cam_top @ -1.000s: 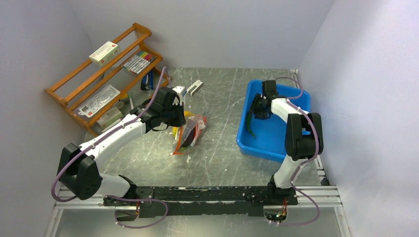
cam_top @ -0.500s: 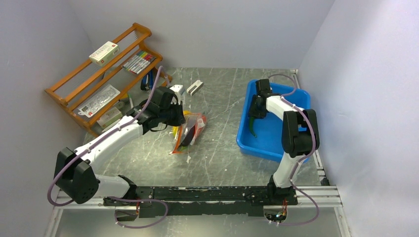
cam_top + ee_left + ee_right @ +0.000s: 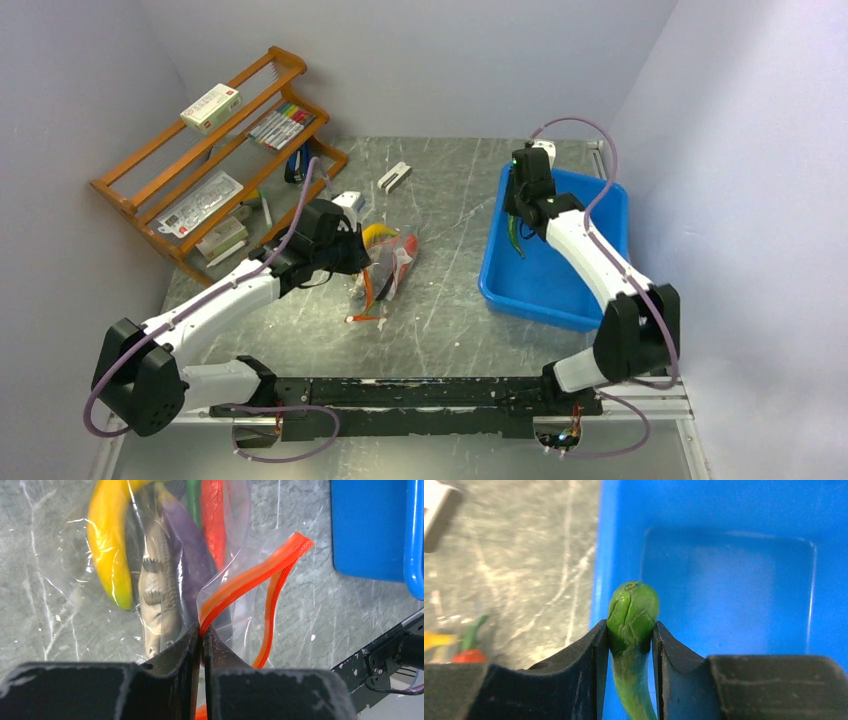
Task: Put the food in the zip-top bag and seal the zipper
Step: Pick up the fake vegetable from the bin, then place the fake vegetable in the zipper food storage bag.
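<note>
The clear zip-top bag (image 3: 385, 268) lies mid-table with its mouth propped open. It holds the yellow banana piece (image 3: 107, 550), grey fish (image 3: 157, 600), purple eggplant (image 3: 187, 545) and red chili (image 3: 212, 515). My left gripper (image 3: 358, 262) is shut on the red-orange zipper strip (image 3: 255, 570), and its jaws (image 3: 202, 630) pinch one edge of the mouth. My right gripper (image 3: 517, 212) is shut on the long green pod (image 3: 633, 612). The pod (image 3: 514, 238) hangs below the fingers, over the left side of the blue bin (image 3: 570, 285).
A wooden rack (image 3: 150, 200) with markers and boxes stands at the back left. A small white block (image 3: 394, 177) lies at the back of the table. The blue bin's left wall (image 3: 606, 555) lies just under the pod. The arms' base rail (image 3: 400, 392) runs along the near edge.
My right gripper has lifted the green pod off the bin floor and moved toward the bin's back-left side. My left gripper has drawn the bag's mouth slightly nearer.
</note>
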Controlling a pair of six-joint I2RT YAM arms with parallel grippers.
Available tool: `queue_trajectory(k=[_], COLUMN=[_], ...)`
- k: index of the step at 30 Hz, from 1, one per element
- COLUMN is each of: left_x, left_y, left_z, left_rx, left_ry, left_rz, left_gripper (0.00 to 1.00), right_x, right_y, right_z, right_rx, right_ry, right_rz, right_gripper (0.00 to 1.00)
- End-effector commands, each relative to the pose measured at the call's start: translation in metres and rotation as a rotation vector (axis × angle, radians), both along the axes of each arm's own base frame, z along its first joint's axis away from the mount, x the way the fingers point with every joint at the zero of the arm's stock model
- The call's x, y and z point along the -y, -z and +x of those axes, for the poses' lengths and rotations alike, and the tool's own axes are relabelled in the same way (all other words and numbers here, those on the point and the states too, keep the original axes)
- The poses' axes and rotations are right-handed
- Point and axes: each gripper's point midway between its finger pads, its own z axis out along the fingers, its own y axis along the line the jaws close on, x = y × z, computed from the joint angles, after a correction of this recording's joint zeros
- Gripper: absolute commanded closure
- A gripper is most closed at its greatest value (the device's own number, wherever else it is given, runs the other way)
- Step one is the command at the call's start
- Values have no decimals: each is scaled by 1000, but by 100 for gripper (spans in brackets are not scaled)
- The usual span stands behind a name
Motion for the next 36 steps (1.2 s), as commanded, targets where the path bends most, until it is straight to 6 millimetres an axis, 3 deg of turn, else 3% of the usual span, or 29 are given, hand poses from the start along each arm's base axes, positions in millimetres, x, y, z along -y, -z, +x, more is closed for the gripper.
queue_trajectory(k=[1,4,7,11,15,20,25,31,36], left_x=[10,13,13,14,18,20,24,21,23], left_y=[-17,-35,-47,-59,-68,-76,-87,-92,-94], left_z=[8,13,17,21,23,23,21,20,19], left_rx=[106,153,179,215,228,238,247,254,248], left_ry=[51,49,35,34,46,50,73,64,69], left_rz=[-63,-92,-110,-115,-134,-150,-168,-171,-183], left_gripper=[93,93,93,93,93,93,93,93,93], right_x=[-15,-45,-86,-140,-175,-208,-244,-289,-313], right_y=[-58,-101,-130,-164,-164,-170,-158,-146,-126], right_z=[-2,-10,-28,-71,-116,-155,-176,-226,-237], right_rx=[220,349,425,582,705,864,967,1143,1171], right_ry=[-31,-144,-341,-647,-925,-1191,-1386,-1658,-1784], right_rz=[-32,11,89,212,276,276,141,88,26], right_gripper=[75,75,75,75,74,72,72,69,69])
